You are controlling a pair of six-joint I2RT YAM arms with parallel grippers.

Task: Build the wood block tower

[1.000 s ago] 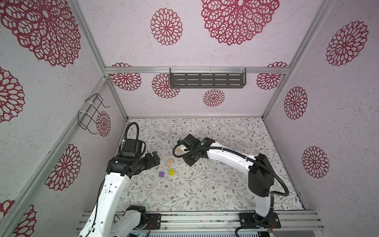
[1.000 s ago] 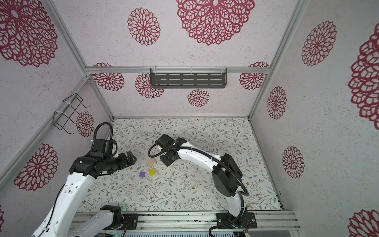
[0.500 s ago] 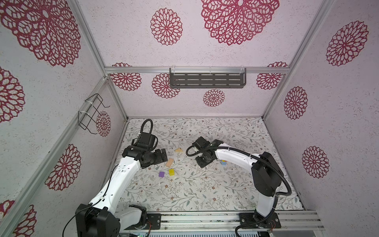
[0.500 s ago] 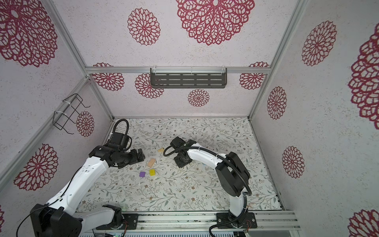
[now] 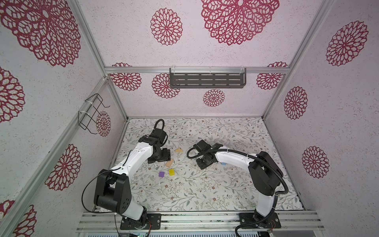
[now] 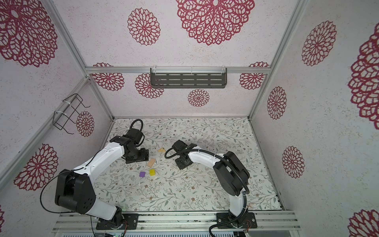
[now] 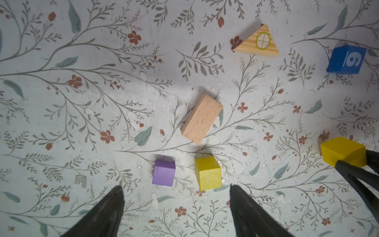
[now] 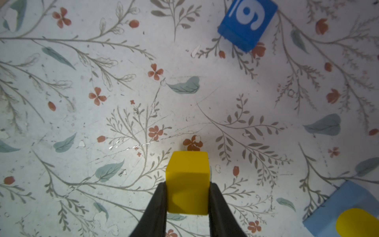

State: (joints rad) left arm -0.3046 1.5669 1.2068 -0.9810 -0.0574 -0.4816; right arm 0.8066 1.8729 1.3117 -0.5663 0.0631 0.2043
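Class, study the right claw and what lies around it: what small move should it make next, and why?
Probably open the right claw and set its cube down right there. It is shut on a yellow cube, low over the mat, though the light blue block, already bearing a yellow piece, looks like the tower's start; no other stack shows.

We found both top views bright and evenly lit, the light soft enough that the arms (image 5: pixel 141 156) left only faint shadows on the mat (image 5: pixel 205 195). The wide lens splayed the walls (image 5: pixel 338 123) outward. In the wrist views the mat dimmed toward the corners, and a scratch (image 8: pixel 133 146) glinted. The tan block (image 7: pixel 202 118) threw a short, soft shadow. The left gripper (image 7: pixel 176 187) was dark and blurred close to the lens; the yellow block (image 8: pixel 187 184) was sharp.
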